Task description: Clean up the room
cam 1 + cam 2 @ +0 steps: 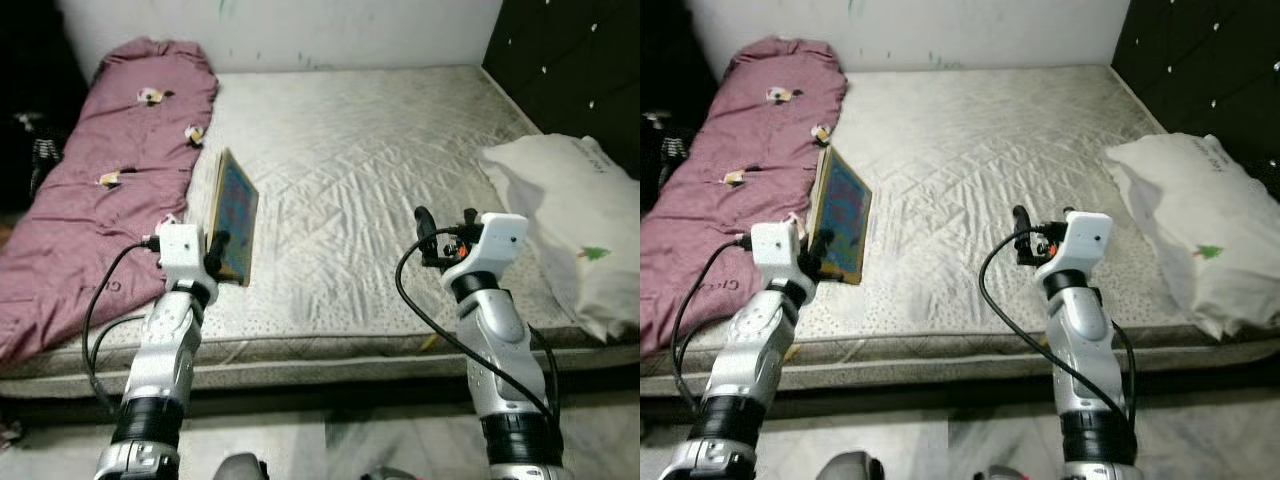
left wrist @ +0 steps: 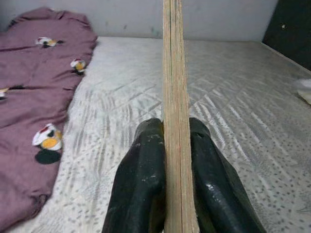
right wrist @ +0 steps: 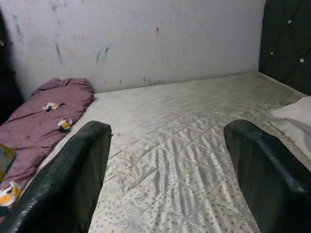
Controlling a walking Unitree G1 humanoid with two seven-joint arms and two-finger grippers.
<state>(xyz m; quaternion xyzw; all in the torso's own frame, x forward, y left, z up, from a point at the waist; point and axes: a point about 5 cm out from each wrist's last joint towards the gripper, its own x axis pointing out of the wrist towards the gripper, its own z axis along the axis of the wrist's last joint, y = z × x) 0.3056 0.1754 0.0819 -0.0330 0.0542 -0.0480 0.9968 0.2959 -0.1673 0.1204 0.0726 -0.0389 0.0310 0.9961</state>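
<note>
Nearest: both silver arms raised over the near edge of the mattress (image 1: 380, 170).

L gripper (image 1: 214, 252) clamped on the bottom corner of a thin board/book (image 1: 236, 213), colourful face, pale wood-like edge. Left wrist view confirms it: both fingers (image 2: 141, 184) pressed flat against the two sides of the edge, no gap. The board stands on edge, nearly upright, face turned toward the robot's right; whether its lower edge touches the mattress or is just clear of it, can't tell.

R gripper (image 1: 440, 240) over the mattress front, fingers wide apart, holding nothing; bare quilted cover between them in right wrist view.

Mid: mattress surface mostly bare, grey-white quilting.

L side, running near to far: purple blanket (image 1: 110, 170) w/ small printed patches, rumpled, draped over the mattress's left edge. Just beside the board, not touching it as far as I can see.

R side: white pillow (image 1: 575, 210) near the dark tufted headboard (image 1: 580, 60), hanging over the mattress edge a bit.

Far: pale marked wall.

Risks (judgement):
- Grip is at one corner only, so the board's weight is off-centre; it could pivot or slip out if swung fast.
- Board's edge could snag the blanket if moved left.
- Tall upright board could tip flat if let go here.
</note>
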